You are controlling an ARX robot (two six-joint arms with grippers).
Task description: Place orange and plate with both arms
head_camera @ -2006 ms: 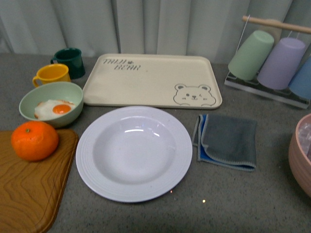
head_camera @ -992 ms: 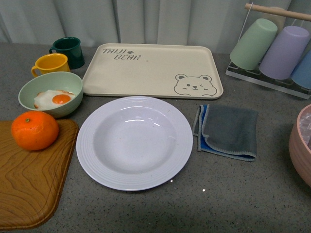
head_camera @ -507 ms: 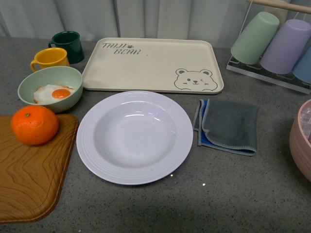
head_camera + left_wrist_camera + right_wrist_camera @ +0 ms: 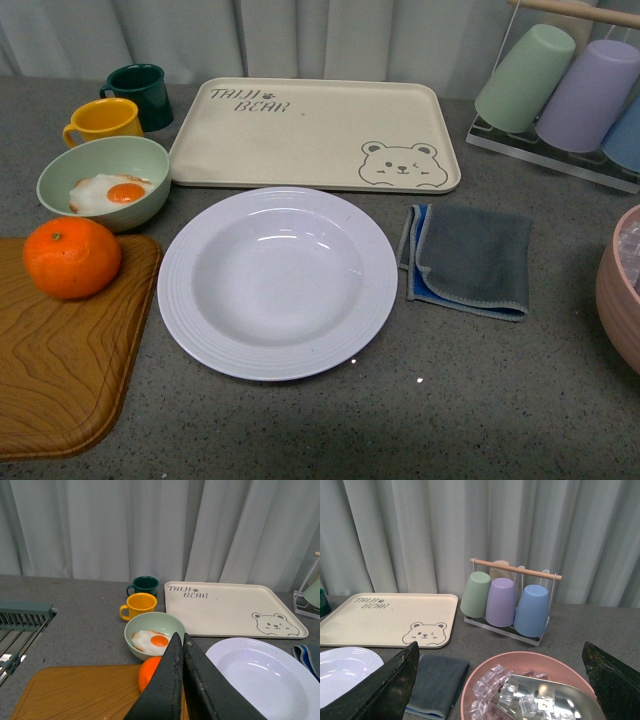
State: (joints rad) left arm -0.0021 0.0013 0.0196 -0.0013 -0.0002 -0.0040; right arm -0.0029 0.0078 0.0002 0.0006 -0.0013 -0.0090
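The orange point(image 4: 72, 258) rests on the far corner of a wooden board point(image 4: 60, 370) at the left; part of the orange point(image 4: 150, 672) shows behind my left fingers. The white plate point(image 4: 180, 300) lies on the grey table in the middle, its rim also showing as the plate point(image 4: 280, 680) in the left wrist view and the plate point(image 4: 335, 660) in the right wrist view. Neither arm appears in the front view. My left gripper point(image 4: 182, 637) is shut and empty, held back short of the board and the orange. My right gripper point(image 4: 500, 655) stands wide open over a pink bowl of ice.
A cream bear tray point(image 4: 315, 135) lies behind the plate. A pale green bowl point(image 4: 100, 180) with a fried egg, a yellow mug point(image 4: 100, 122) and a dark green mug point(image 4: 140, 95) stand at the left. A grey cloth point(image 4: 468, 260), a cup rack point(image 4: 565, 95) and the pink ice bowl point(image 4: 620, 300) fill the right.
The front view has tilted slightly, so everything sits a little higher in the picture than two seconds ago. Over the last half second nothing on the table has moved.
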